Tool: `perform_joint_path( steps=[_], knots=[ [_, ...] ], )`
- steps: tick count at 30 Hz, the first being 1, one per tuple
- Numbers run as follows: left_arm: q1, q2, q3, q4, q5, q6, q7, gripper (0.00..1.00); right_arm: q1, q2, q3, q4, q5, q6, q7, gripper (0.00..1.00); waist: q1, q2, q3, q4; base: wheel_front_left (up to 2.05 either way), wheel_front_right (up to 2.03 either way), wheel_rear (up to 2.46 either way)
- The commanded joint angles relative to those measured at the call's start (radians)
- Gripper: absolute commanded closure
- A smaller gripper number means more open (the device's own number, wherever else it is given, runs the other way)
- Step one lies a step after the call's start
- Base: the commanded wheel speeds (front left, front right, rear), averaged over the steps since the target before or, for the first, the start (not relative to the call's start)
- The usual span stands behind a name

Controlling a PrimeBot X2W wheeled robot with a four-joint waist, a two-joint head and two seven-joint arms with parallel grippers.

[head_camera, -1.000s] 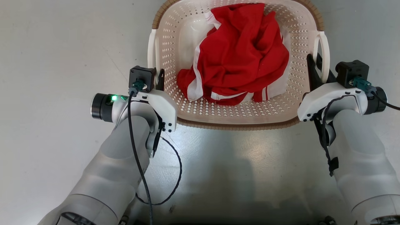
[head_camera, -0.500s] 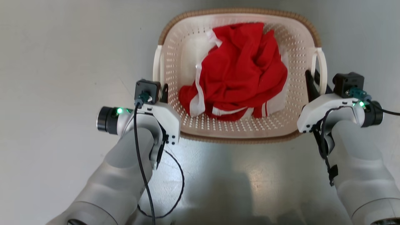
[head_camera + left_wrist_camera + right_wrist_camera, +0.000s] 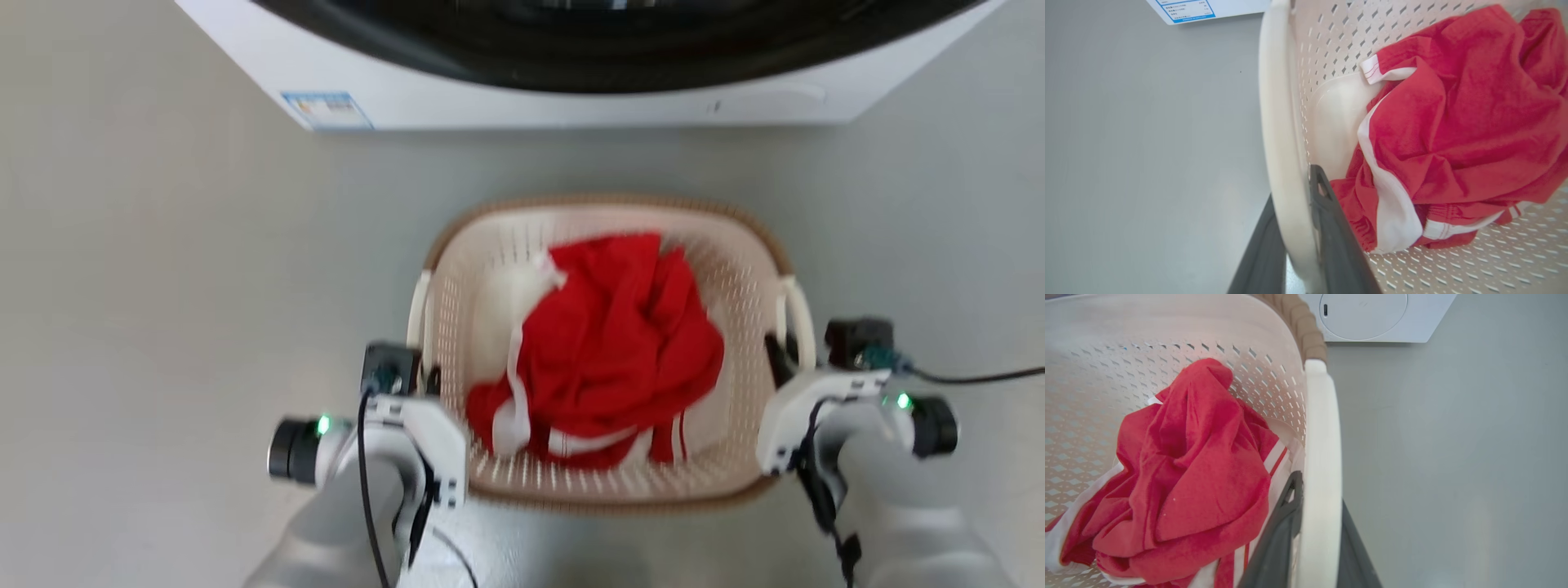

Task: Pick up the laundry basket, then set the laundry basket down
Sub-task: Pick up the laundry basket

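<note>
Cream plastic laundry basket (image 3: 739,269), red garment (image 3: 620,343) inside, is near the washing machine (image 3: 490,94); the left tool (image 3: 1293,183) and right tool (image 3: 1319,488) each clamp a white handle (image 3: 1278,122). Grasp looks done, lift uncertain, set-down remaining.

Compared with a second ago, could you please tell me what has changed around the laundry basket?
The head camera has shifted: the washing machine now shows at the top, and the basket sits lower and smaller; whether the basket itself moved I cannot tell. Nothing was taken or released: the left gripper and right gripper stay clamped on its handles, and the red garment lies as before.
</note>
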Motion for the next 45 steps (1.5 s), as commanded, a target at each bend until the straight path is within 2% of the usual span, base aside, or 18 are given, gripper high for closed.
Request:
perform_joint_path(
  steps=[1,12,25,32,45],
  knots=[
    [0.038,0.023,0.001,0.009,-0.013,-0.005,-0.008,1.0,0.055,0.013,0.049,0.009,0.017,0.007,0.008,1.0,0.0,0.0,-0.102,0.001,0.0,0.0,0.0],
    [0.189,0.023,-0.072,0.063,-0.106,-0.031,0.047,1.0,0.203,0.013,0.259,0.008,0.225,0.007,0.108,1.0,0.0,0.0,-0.327,-0.004,0.0,0.0,0.0],
    [0.28,0.023,-0.123,0.102,-0.15,-0.049,0.068,1.0,0.32,0.013,0.418,-0.012,0.388,0.007,0.155,1.0,0.0,0.0,-0.49,-0.016,0.0,0.0,0.0],
    [0.315,0.023,-0.143,0.115,-0.167,-0.053,0.074,1.0,0.352,0.013,0.478,-0.013,0.447,0.007,0.159,1.0,0.0,0.0,-0.551,-0.022,0.0,0.0,0.0],
    [0.315,0.023,-0.17,0.126,-0.182,-0.052,0.074,1.0,0.355,0.013,0.543,0.006,0.511,0.007,0.145,1.0,0.0,0.0,-0.577,-0.019,0.0,0.0,0.0]
  ],
)
